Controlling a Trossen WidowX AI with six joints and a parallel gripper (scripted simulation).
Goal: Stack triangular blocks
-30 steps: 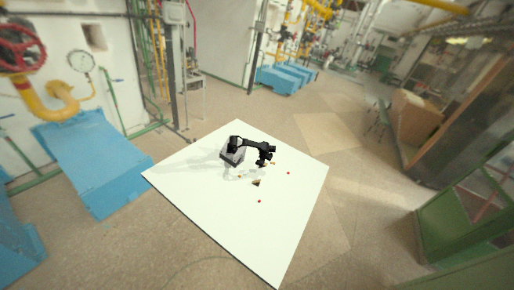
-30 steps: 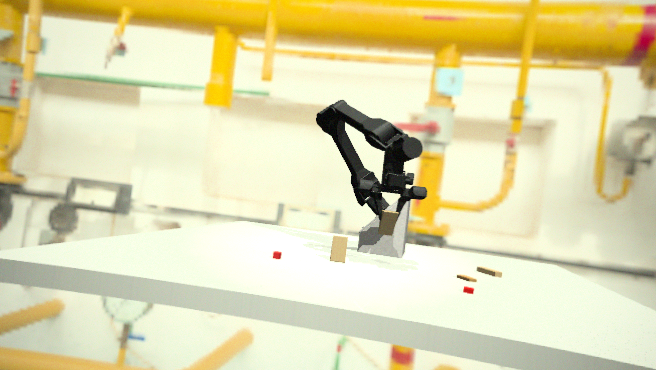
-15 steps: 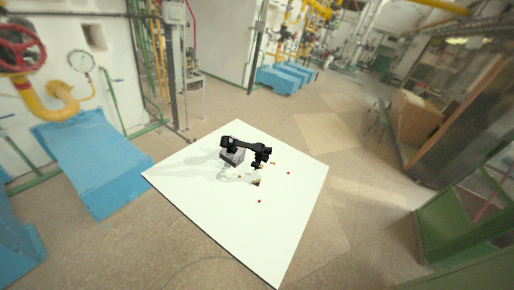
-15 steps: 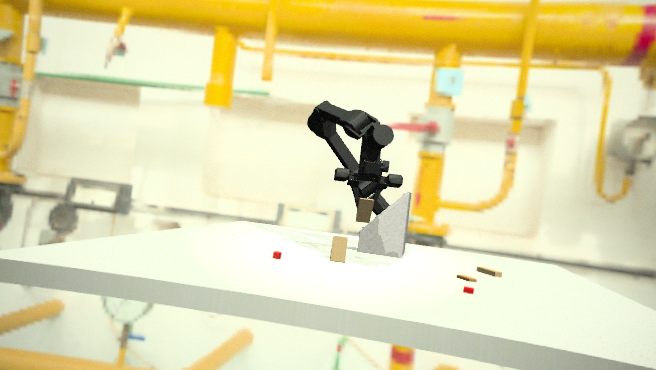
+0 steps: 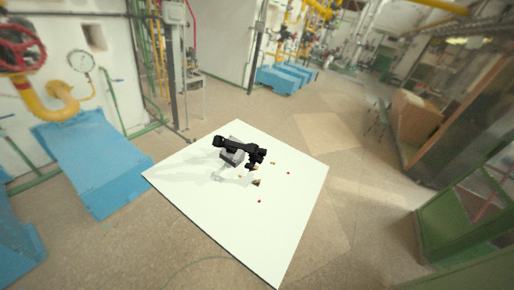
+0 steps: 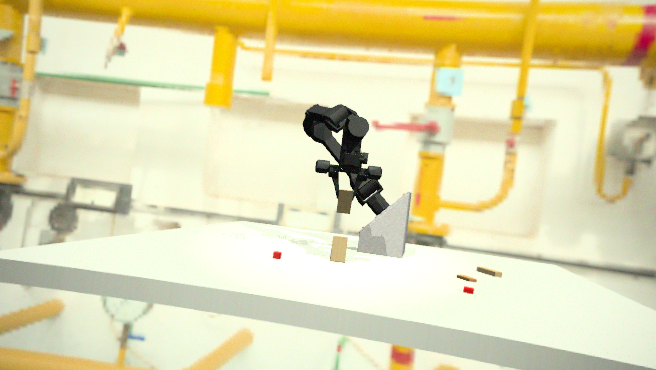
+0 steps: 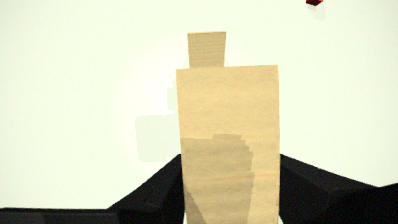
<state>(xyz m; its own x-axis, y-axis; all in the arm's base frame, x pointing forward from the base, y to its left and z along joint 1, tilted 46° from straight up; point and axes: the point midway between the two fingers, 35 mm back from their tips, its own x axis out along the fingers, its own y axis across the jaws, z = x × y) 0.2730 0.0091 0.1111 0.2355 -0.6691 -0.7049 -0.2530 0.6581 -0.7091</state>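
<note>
My gripper point(image 6: 345, 194) point(image 7: 222, 159) is shut on a tan triangular block point(image 5: 255, 168) point(image 6: 344, 202) point(image 7: 229, 105), holding it in the air by its sides. The other triangular block point(image 5: 256, 183) point(image 6: 338, 249) point(image 7: 207, 49) rests on the white table point(image 5: 251, 219) point(image 6: 200, 272). In the exterior view, the held block hangs above the resting one with a clear gap between them. In the wrist view the held block hides the near part of the resting one. Whether their sloped faces match is hard to tell.
Small red cubes point(image 5: 288, 172) point(image 5: 258, 201) point(image 6: 277, 255) point(image 6: 468, 290) lie on the table. Small orange-tan pieces point(image 5: 273, 163) point(image 5: 240, 176) point(image 6: 489, 272) point(image 6: 466, 278) lie there too. A grey wedge-shaped base point(image 5: 232, 157) point(image 6: 392, 232) stands under the arm.
</note>
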